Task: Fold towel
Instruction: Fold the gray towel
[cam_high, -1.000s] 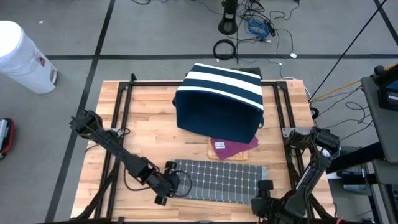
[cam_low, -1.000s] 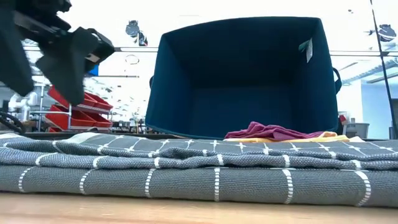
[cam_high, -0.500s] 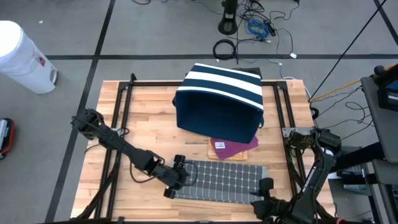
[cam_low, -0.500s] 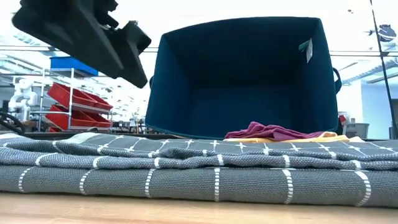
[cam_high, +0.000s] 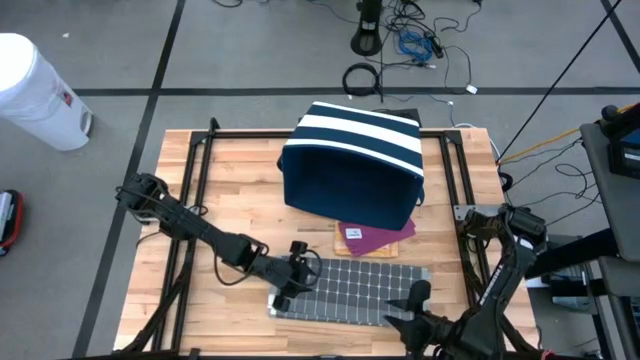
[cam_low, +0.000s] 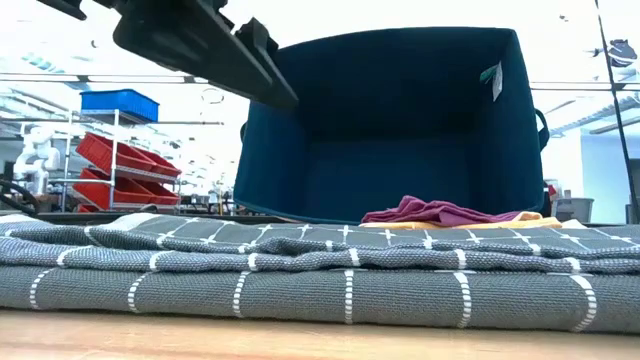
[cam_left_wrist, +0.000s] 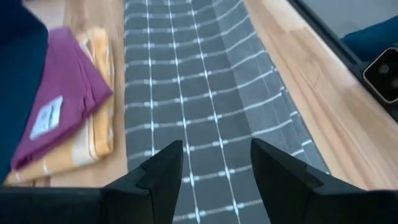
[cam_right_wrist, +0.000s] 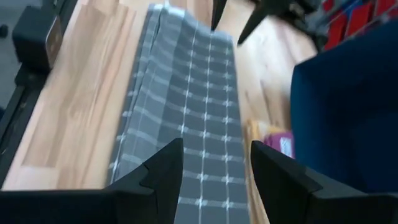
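Left gripper (cam_high: 297, 272) and right gripper (cam_high: 412, 303) poised lower centre, fingers parted, empty, flanking grey grid-patterned towel (cam_high: 350, 291) for folding.

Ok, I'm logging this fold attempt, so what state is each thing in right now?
Grey towel: folded into a long strip, flat on the table.
Navy bin: tipped on its side, open mouth facing the towel.
Maroon cloth: folded, on a yellow cloth.
Left claw: open, over the towel's left end.
Right claw: open, at the towel's right end.
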